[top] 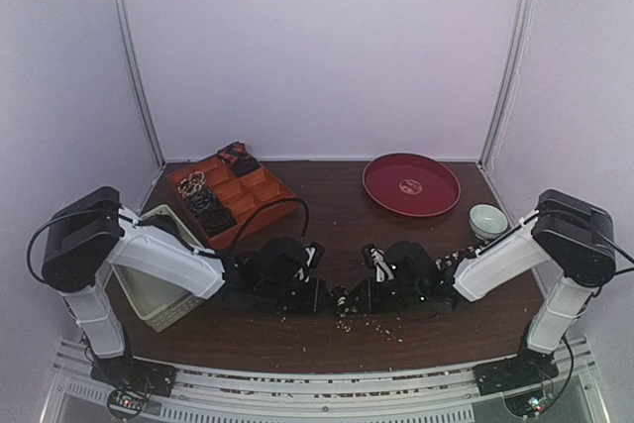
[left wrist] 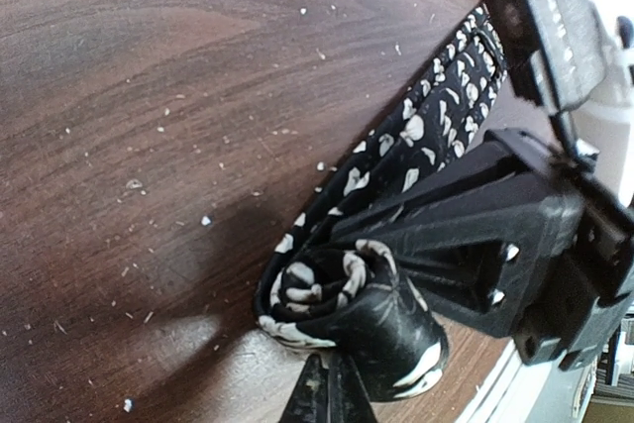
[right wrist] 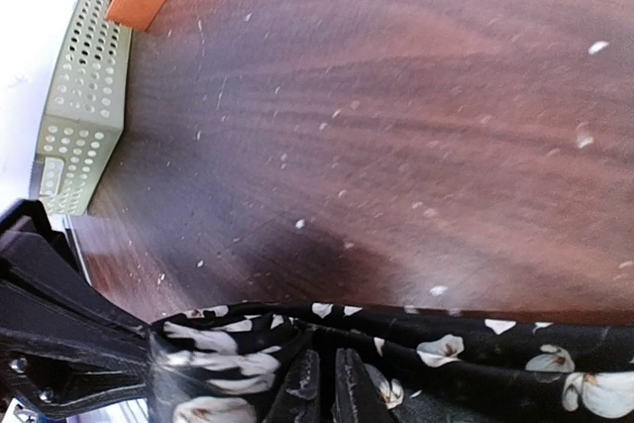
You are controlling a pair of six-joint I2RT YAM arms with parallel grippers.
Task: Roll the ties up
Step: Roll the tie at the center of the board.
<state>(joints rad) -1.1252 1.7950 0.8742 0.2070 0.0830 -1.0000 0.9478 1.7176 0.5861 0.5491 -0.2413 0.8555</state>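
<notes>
Starting at the left tool (left wrist: 325, 393): clenched hard on the rolled-up end of the tie (left wrist: 426, 136), with a tight little coil bunched right at the fingertips. Same story over at the right tool (right wrist: 325, 383), pinched down on that same tie just beside the coil, practically nose to nose with the left one. Reads as mid-roll to me, with the loose tail lying flat along the table (left wrist: 149, 146) and trailing off toward the right arm's side. Handling-wise, expect soft, light, floppy fabric, probably a bit slick too, so no holding shape on its own and likely to spring open on release of either grip. Best to grab across the narrow width, right at the coil's edge, with a little tension on the tail to stack the wraps straight instead of coning out. Worth watching for layers telescoping sideways. Further out, loads of pale specks scattered over the dark wood. Beyond that, an orange tray (top: 263, 183) at the back left with a few rolled ties (top: 203, 200) sitting in compartments, a white basket (top: 149, 294) beside the left arm, and a red plate (top: 436, 195) plus a small bowl (top: 487, 219) well off to the right. Can't tell how many ties remain unrolled.
</notes>
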